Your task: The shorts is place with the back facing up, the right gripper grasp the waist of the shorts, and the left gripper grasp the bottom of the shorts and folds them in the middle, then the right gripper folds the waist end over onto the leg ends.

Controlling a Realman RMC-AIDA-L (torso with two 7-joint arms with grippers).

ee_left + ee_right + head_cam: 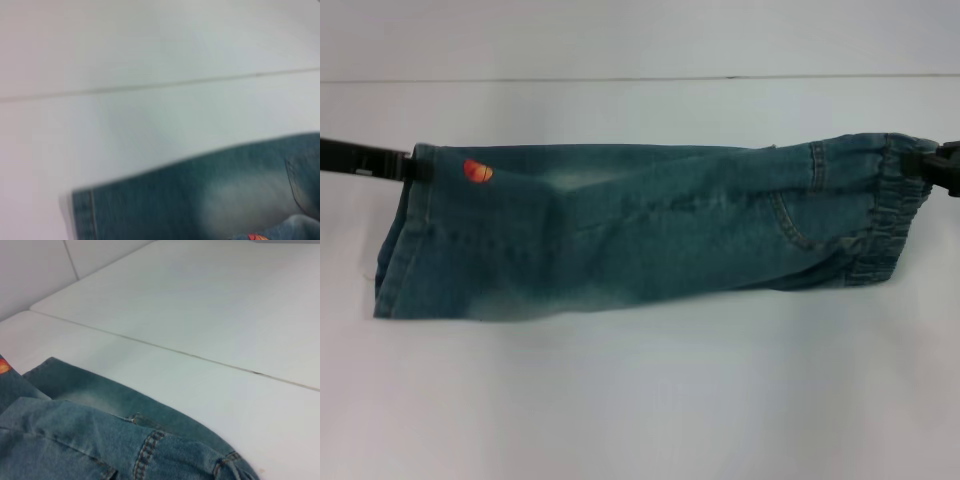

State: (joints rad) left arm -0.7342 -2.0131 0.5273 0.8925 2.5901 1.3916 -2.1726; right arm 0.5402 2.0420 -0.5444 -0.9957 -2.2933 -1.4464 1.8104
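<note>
The blue denim shorts lie folded lengthwise across the white table, held between both grippers. The leg ends with an orange patch are on the left, and the elastic waist is on the right. My left gripper is shut on the far corner of the leg end. My right gripper is shut on the far edge of the waist. The far edge of the shorts sags slack between them. The left wrist view shows the denim and its hem, and the right wrist view shows the stitched denim.
The white table runs around the shorts on all sides. A thin seam crosses the table behind the shorts. Nothing else stands on the surface.
</note>
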